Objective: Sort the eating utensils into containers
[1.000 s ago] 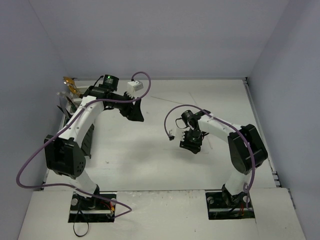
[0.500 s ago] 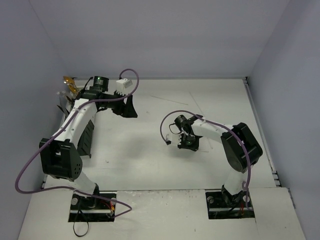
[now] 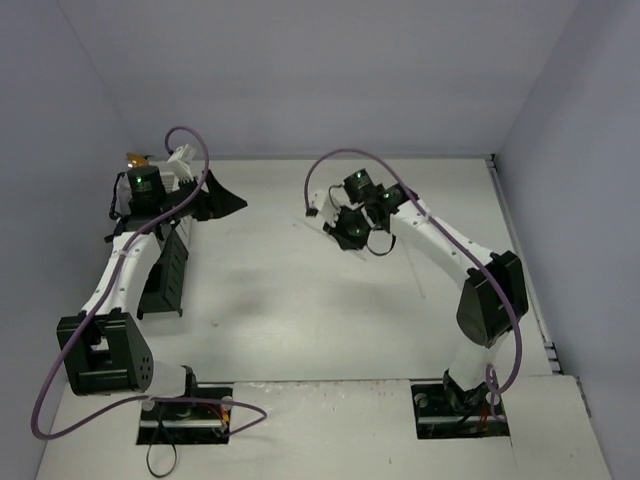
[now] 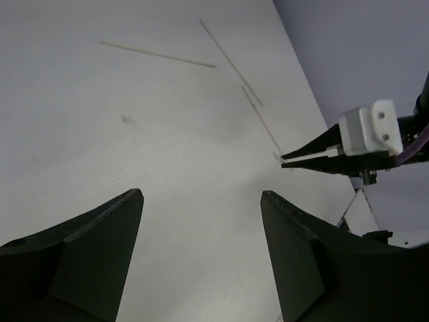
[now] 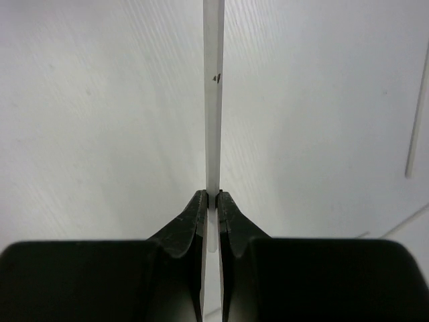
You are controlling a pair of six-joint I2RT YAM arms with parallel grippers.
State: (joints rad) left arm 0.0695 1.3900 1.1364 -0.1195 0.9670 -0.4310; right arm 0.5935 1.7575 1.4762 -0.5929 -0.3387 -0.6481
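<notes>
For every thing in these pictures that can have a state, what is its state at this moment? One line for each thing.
left gripper: open, holding nothing.
right gripper: shut on the thin white stick.
thin white stick: clamped between the right gripper's fingers, its long end reaching back toward the wrist camera.
loose sticks: lying flat on the table, not gripped.
black container: at the left edge, partly hidden; contents cannot be seen.

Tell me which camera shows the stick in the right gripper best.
Right wrist: the white stick runs up the frame, pinched in the right gripper. Left wrist shows only a sliver of it, far off. Top external barely shows it.
</notes>
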